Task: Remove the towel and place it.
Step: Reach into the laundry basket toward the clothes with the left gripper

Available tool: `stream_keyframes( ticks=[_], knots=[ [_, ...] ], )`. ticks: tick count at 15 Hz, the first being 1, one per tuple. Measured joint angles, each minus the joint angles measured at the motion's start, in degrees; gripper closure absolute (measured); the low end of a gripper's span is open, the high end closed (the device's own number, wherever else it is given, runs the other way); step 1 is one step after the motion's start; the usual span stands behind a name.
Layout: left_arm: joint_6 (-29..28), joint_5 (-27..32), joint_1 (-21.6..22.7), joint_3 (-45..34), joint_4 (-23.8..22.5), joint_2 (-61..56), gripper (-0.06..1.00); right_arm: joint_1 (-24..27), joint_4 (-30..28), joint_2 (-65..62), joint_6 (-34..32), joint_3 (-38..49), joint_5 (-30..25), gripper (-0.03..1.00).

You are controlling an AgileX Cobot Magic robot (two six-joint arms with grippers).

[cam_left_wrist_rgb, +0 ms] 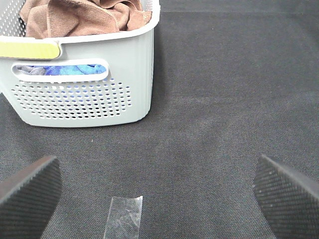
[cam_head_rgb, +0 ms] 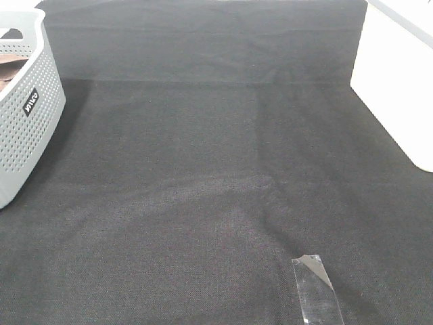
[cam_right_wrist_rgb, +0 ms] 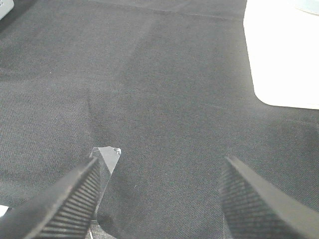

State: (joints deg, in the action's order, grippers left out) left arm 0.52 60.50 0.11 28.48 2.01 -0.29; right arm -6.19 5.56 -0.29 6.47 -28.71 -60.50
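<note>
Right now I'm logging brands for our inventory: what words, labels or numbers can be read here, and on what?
"vivo", as best it reads: small tilted white letters on a black label on the basket wall; I am not sure of every letter.
Nothing else: the towel, tape and black cloth show no text.

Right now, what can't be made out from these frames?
- Towel: left wrist view, cut off by the frame edge and bunched inside the basket; its full extent and any tag are hidden.
- Blue item: left wrist view, only glimpsed through the basket's handle slot; can't tell what it is.
- White object: exterior high view, cut off by the right edge; unidentifiable.
</note>
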Motion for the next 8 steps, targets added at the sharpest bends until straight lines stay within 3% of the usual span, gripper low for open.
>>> stream_keyframes(
  ticks=[8],
  knots=[
    [0.11, 0.0, 0.0, 0.0, 0.29, 0.0, -0.05, 0.0, 0.0, 0.0, 0.0, 0.0, 0.0, 0.31]
  ],
)
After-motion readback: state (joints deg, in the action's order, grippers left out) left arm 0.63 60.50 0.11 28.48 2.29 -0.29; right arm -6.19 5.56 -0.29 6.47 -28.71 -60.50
